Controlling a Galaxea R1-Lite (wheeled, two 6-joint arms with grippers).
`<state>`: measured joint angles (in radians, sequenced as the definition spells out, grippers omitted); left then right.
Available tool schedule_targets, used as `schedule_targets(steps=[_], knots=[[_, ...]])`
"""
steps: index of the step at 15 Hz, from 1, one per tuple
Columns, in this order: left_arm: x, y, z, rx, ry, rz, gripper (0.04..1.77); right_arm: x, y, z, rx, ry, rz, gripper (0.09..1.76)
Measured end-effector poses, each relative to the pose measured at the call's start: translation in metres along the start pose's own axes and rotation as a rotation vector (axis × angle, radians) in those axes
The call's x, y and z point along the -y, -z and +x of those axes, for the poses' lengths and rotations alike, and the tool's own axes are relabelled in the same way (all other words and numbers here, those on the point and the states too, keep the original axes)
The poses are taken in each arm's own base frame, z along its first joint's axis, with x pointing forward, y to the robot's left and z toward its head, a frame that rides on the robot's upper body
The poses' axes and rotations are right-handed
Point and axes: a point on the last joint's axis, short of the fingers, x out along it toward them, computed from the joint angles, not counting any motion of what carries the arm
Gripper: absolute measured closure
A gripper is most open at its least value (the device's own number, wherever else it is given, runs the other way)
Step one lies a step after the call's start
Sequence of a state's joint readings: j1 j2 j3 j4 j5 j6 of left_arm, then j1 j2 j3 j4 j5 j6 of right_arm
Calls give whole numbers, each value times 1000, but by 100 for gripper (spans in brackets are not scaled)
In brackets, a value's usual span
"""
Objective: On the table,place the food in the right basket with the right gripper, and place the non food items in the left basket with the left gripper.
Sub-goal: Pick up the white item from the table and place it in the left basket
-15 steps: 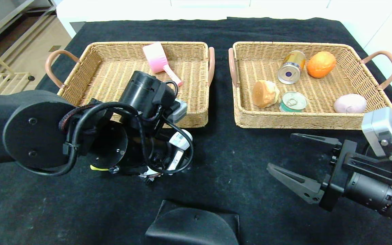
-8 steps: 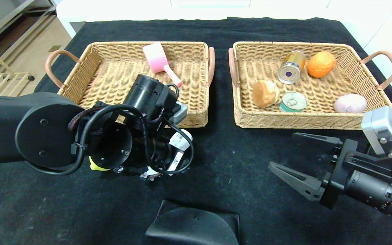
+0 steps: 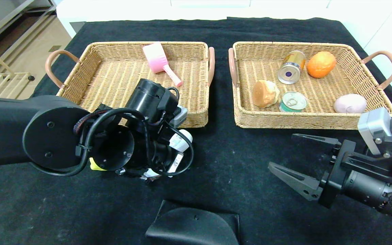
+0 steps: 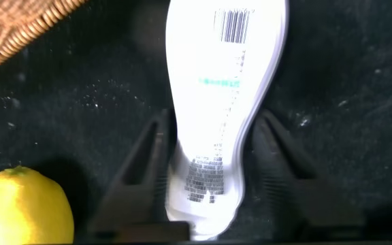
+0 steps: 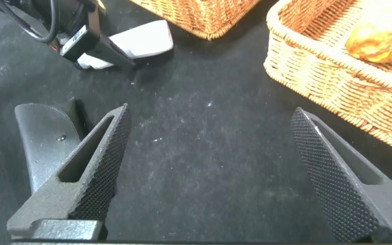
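A white tube [image 4: 226, 102] lies on the black cloth in front of the left basket [image 3: 131, 44]; it also shows in the head view [image 3: 181, 139]. My left gripper [image 4: 213, 119] is down over it, its fingers closed on the tube's sides. My left arm hides the gripper in the head view. A yellow lemon [image 4: 19, 207] sits close beside the gripper and peeks out under the arm [image 3: 94, 165]. My right gripper [image 3: 281, 151] is open and empty, low in front of the right basket [image 3: 284, 44]; its own view shows only bare cloth between its fingers [image 5: 209, 116].
The left basket holds a pink brush [image 3: 158, 61]. The right basket holds two cans [image 3: 291, 68] [image 3: 293, 101], an orange [image 3: 321, 64], a bread roll [image 3: 265, 93] and a pale purple lump [image 3: 350, 103]. A dark robot part [image 3: 192, 224] sits at the near edge.
My left arm has shifted a little to the right over the tube, and more of the lemon shows. The tube has not moved. My right gripper stays about where it was.
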<state>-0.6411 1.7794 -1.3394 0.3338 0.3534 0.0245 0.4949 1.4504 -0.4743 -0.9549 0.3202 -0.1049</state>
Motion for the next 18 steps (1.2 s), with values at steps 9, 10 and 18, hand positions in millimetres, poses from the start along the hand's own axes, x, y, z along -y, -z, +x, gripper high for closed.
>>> schedule_targets(steps=[9, 10, 18], knots=[[-1, 1, 2, -6, -1, -2, 121, 1, 5, 3, -21, -2, 4, 14], [0, 2, 2, -7, 0, -2, 121, 1, 6, 4, -24, -2, 4, 14], [0, 3, -14, 9, 8, 8, 121, 1, 7, 5, -30, 1, 6, 14]])
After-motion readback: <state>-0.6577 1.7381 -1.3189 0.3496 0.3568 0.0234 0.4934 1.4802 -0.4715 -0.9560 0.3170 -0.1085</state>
